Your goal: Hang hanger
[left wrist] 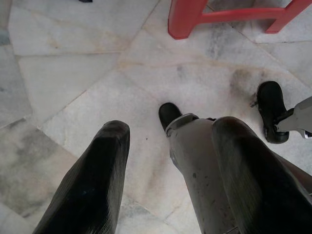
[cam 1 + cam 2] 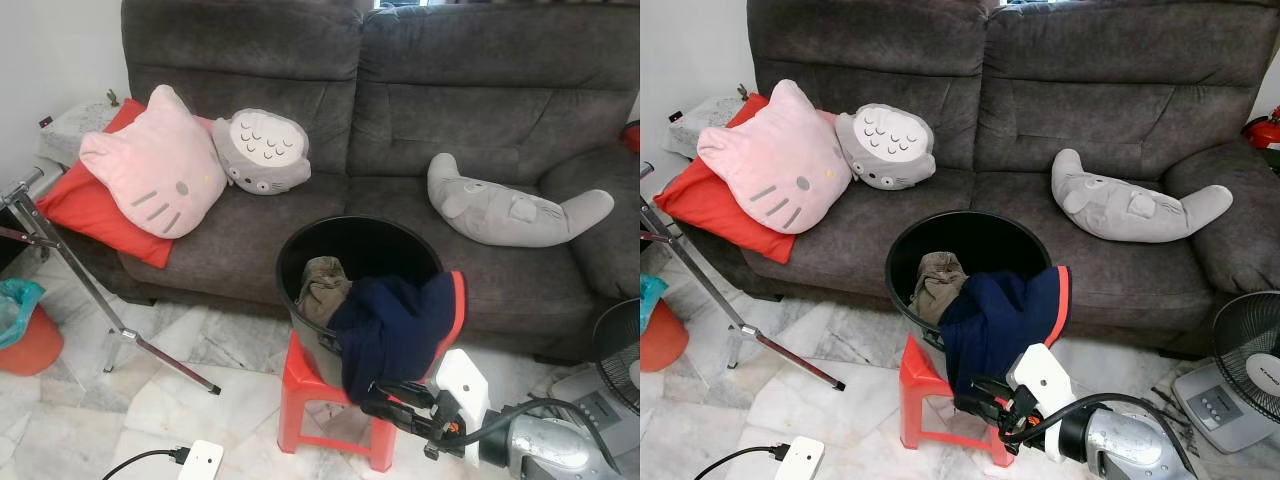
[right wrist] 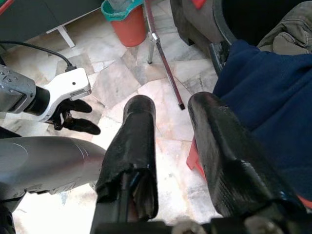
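The right gripper point(image 2: 385, 400) sits low at 5 o'clock of a round black plastic bucket point(image 2: 300, 240), its two black fingers spread apart with nothing between them, their tips just beside the hanging edge of a navy-blue garment with a red lining point(image 2: 390, 325) that is draped over the bucket's near rim. Where the hanger lies relative to these jaws, and which way its long axis points, cannot be told. The bucket stands on a small red plastic stool point(image 2: 300, 385) and also holds a crumpled olive-brown cloth point(image 2: 322, 285). At 12 o'clock of the bucket stands a dark grey fabric sofa point(image 2: 450, 100). The left gripper point(image 1: 168, 129) hangs idle over the pale marble floor point(image 1: 73, 73), jaws apart and empty. A dark standing fan point(image 2: 1250, 350) at 4 o'clock carries lettering too small to read.
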Tool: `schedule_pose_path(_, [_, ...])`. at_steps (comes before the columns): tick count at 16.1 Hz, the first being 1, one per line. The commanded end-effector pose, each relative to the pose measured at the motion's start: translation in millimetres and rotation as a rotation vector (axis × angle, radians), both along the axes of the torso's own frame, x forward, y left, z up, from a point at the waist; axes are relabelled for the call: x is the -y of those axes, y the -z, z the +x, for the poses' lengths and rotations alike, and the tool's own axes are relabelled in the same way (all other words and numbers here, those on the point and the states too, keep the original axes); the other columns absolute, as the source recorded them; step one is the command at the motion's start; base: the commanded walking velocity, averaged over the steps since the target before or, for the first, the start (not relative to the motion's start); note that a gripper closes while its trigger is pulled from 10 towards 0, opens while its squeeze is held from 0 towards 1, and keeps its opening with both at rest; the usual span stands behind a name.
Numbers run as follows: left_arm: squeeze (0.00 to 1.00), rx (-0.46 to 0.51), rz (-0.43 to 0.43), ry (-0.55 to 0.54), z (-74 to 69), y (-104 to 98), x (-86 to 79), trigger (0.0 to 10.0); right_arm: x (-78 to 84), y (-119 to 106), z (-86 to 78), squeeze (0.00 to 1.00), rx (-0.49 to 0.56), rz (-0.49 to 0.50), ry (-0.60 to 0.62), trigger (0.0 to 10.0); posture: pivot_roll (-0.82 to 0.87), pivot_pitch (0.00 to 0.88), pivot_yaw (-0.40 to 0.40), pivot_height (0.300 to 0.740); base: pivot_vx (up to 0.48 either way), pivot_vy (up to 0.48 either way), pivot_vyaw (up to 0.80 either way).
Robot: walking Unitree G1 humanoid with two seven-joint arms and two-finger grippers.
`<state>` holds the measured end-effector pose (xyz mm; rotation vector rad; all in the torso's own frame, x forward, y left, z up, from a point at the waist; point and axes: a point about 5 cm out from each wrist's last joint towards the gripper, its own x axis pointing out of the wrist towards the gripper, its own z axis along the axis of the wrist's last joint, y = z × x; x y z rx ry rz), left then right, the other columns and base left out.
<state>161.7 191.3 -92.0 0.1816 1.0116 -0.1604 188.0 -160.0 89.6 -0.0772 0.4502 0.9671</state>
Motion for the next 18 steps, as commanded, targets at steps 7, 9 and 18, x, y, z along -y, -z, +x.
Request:
schedule_pose_path(7, [0.0, -0.059, 0.026, 0.013, -11.9, 5, -2.2, 10.0, 66.1, -15, 31.5, 0.0, 0.178, 0.378, 1.085, 10.0, -0.15, 0.0, 0.04, 0.74, 0.0, 0.0, 0.0])
schedule_pose_path(9, [0.0, -0.06, 0.027, 0.012, -11.4, 5, -2.2, 10.0, 66.1, 0, 34.5, 0.0, 0.092, 0.513, 1.212, 10.0, -0.14, 0.0, 0.039, 0.74, 0.0, 0.0, 0.0])
schedule_pose_path(18, [0.0, -0.072, 0.052, -0.024, -17.4, 5, -16.5, 10.0, 83.4, 28, 68.9, 1.0, -0.05, 0.657, 1.179, 10.0, -0.12, 0.0, 0.038, 0.74, 0.0, 0.0, 0.0])
